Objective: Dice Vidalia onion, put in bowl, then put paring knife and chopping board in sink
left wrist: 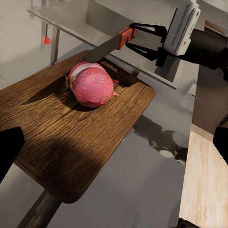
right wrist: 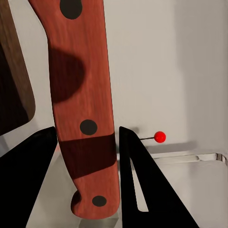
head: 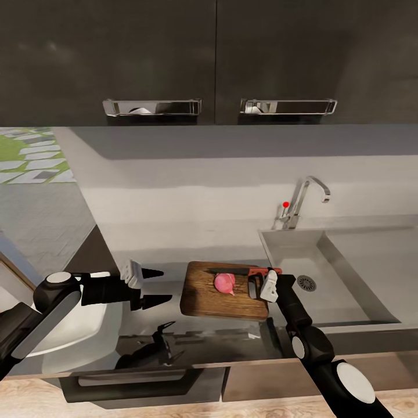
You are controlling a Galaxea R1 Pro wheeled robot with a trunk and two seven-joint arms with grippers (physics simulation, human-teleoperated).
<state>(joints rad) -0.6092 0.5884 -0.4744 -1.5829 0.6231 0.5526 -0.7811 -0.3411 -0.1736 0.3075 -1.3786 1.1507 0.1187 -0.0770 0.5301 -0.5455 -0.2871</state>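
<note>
Right fingers (right wrist: 88, 142) pinch paring knife (left wrist: 111, 43) handle; left fingers (head: 158, 286) spread; Vidalia onion (head: 224, 283) halved on chopping board (head: 203, 299).

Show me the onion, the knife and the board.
onion (left wrist: 92, 86), left wrist view, its pink side.
knife (right wrist: 83, 95), right wrist view, handle middle.
board (head: 203, 302), head view, bare front-left wood.

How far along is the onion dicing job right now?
Done: the Vidalia onion is out of the sink and lies halved on the chopping board. In hand: the right gripper holds the paring knife above it. Left: dicing, filling the bowl, then sinking knife and board.
</note>
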